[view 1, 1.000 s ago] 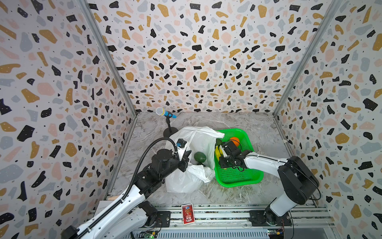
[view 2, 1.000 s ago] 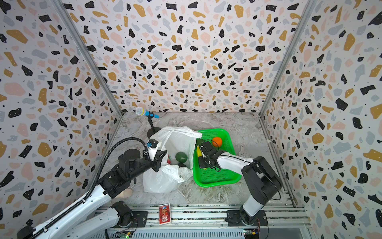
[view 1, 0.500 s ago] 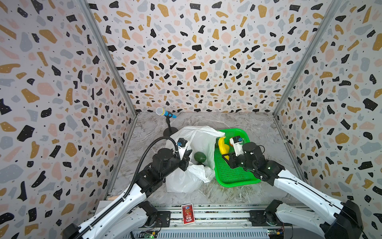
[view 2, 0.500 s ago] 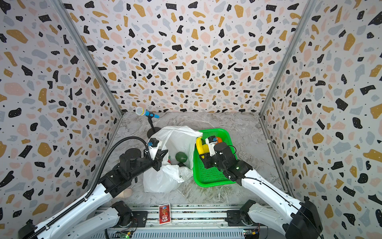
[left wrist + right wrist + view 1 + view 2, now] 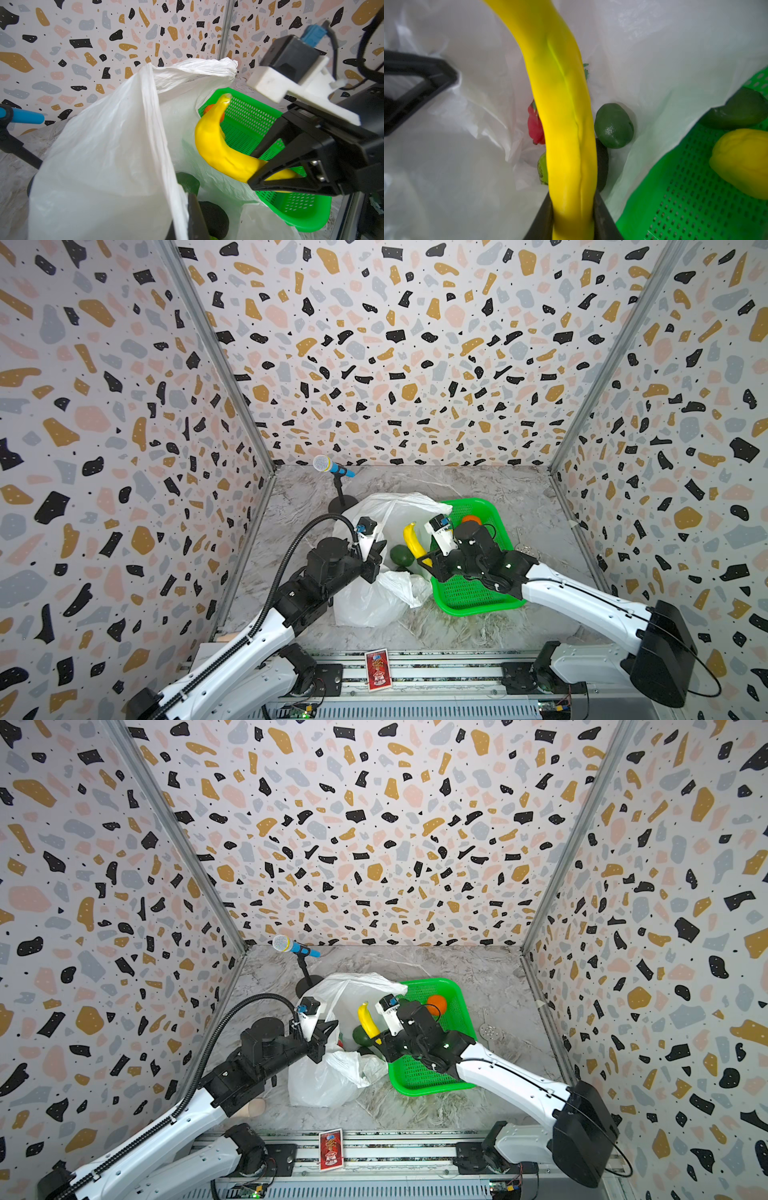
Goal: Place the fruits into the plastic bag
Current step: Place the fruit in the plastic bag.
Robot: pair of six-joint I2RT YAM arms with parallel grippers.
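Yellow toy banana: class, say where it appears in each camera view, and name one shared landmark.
Top view: yellow curved toy banana, centre, over the white crinkly plastic bag's mouth.
Top view: banana central too, beside the green mesh plastic tray.
Left wrist: banana mid-picture, gripped by the right hand.
Right wrist: banana fills the middle.
Shared landmark: the tray.

We count three avocados [image 5: 613, 125], one each of banana [image 5: 413, 541], orange [image 5: 436, 1004], lemon [image 5: 741, 164], dragon fruit [image 5: 534, 126], light-green fruit [image 5: 542, 170], plastic bag [image 5: 374, 601], tray [image 5: 469, 593].
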